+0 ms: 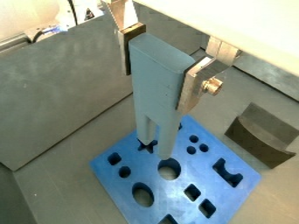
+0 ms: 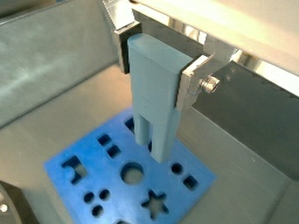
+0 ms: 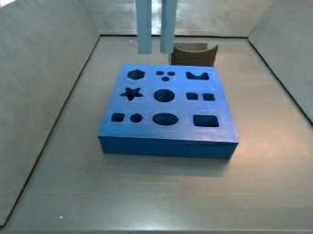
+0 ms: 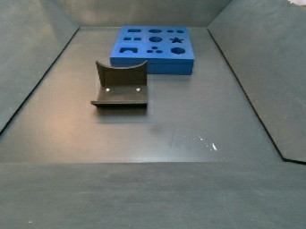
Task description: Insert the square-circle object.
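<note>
There is a small dark brown-olive block with a rounded scoop. It stands on the grey floor beside the blue holed board [image 4: 156, 46], apart from it. It also shows in a wrist view [image 1: 263, 133] and in a side view [image 3: 193, 52]. My gripper [image 1: 163, 63] is above the board [image 1: 176, 179], shut on the square-circle object, a tall grey-blue forked piece [image 1: 156, 87] that is not the block. The piece's two legs [image 3: 153, 27] hang down over the board, away from the block. The gripper [image 2: 159, 66] is well above and away from the block.
The board [image 2: 122, 179] has several differently shaped holes. Grey walls close in the floor on all sides [image 3: 61, 101]. Open grey floor [image 4: 180, 134] lies between the block and the near edge.
</note>
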You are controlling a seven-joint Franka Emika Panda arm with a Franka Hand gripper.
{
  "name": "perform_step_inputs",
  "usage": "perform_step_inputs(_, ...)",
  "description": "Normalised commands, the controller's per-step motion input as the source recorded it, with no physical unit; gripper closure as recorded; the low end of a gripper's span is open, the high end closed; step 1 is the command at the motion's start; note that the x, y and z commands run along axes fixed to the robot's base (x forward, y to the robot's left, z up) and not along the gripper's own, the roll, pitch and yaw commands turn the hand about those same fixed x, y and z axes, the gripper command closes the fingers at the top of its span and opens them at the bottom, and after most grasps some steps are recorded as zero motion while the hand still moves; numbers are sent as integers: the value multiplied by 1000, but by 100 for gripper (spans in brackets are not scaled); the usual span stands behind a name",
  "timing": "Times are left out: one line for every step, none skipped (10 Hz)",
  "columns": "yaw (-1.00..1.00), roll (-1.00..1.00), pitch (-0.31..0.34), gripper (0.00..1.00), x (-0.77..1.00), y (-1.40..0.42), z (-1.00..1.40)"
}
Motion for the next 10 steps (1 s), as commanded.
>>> perform_step_inputs(-314, 0, 0, 100, -623, -426, -1000)
perform_step_inputs(-286, 0, -7, 100, -386, -497, -1000)
perform_step_inputs(-169, 0, 0, 100, -89, -420, -1000)
perform_step_inputs(-134, 0, 163, 100, 126, -251, -831)
perform_step_inputs(-126, 91, 181, 100, 194, -191, -551)
perform_step_inputs(-37, 46, 116, 100, 103, -57, -360)
perform_step_inputs(0, 17, 64, 100, 0, 0, -286)
perform_step_inputs(0, 0, 9, 100, -9, 23, -280)
perform_step_inputs(3, 0, 0, 100, -77, 23, -274)
perform_step_inputs(0, -16, 10, 100, 0, 29, -337)
